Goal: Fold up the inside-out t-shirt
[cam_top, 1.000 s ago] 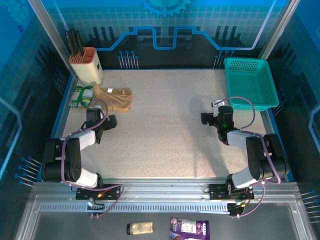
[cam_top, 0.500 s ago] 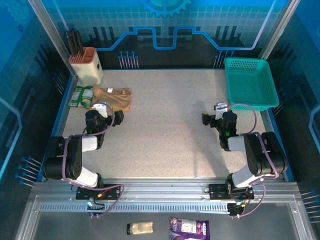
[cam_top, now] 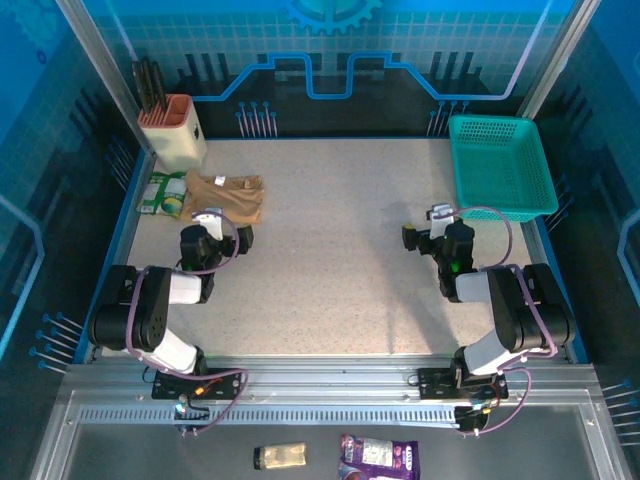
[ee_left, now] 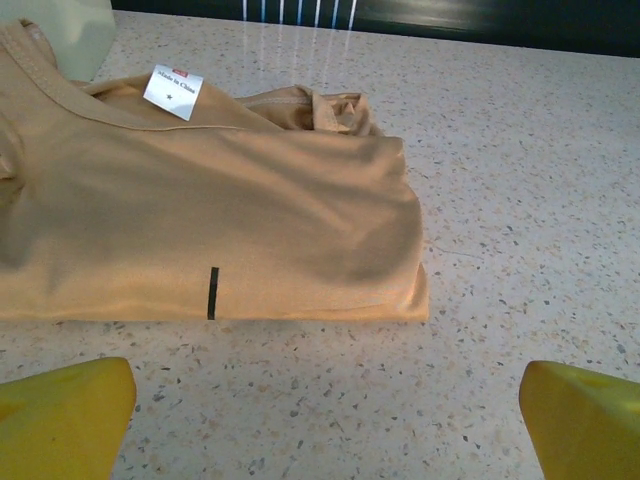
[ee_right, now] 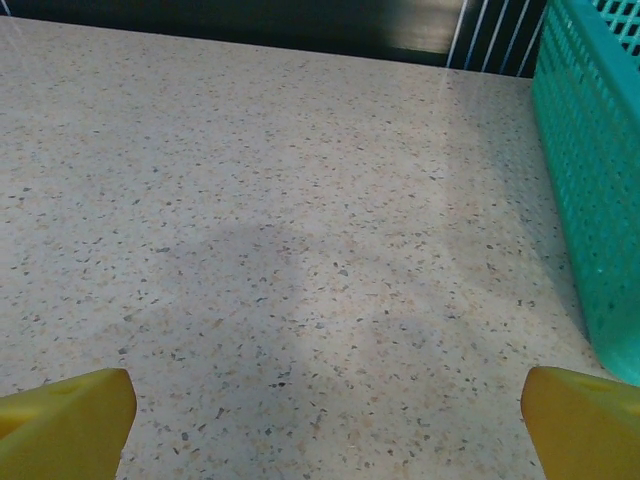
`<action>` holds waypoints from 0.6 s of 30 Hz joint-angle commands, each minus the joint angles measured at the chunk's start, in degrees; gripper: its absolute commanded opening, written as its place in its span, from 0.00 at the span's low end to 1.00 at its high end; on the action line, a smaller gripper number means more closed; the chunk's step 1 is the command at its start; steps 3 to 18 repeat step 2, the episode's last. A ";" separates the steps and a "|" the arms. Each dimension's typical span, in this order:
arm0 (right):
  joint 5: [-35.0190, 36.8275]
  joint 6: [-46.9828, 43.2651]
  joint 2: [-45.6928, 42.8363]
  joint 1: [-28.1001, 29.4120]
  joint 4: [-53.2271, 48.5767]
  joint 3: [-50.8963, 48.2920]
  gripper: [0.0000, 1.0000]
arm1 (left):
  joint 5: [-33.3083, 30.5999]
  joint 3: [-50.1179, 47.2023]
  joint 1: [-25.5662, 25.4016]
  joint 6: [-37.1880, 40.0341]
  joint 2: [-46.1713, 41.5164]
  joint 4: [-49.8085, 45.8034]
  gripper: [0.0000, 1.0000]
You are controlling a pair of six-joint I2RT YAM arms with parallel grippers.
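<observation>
Left hand [ee_left: 322,428] spread wide and empty, folded tan t-shirt [ee_left: 200,220] just ahead of it, green packet [cam_top: 160,193] and knife block [cam_top: 172,130] beyond, right hand [ee_right: 322,428] spread wide and empty over bench [ee_right: 300,200], teal basket [ee_right: 590,180] at its right

The white tag [ee_left: 173,86] on the t-shirt [ee_left: 250,220] reads "Made in China".

The left arm [cam_top: 140,315] sits folded back low over its base, forearm reaching forward, and the left gripper [ee_left: 322,425] has its yellow fingers [ee_left: 62,415] spread wide with nothing between them. The right arm [cam_top: 520,315] is folded much the same, the right gripper [ee_right: 325,425] equally wide and empty, apparently held low.
</observation>
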 commanded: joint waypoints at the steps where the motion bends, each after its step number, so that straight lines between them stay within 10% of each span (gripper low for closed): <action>1: -1.45 -0.90 0.19 -0.49 2.07 0.11 1.00 | -0.96 0.75 -0.22 1.33 0.26 2.12 0.99; 18: -0.72 -0.80 0.21 -0.41 2.39 0.10 1.00 | -0.92 0.76 -0.18 1.31 0.23 2.14 0.99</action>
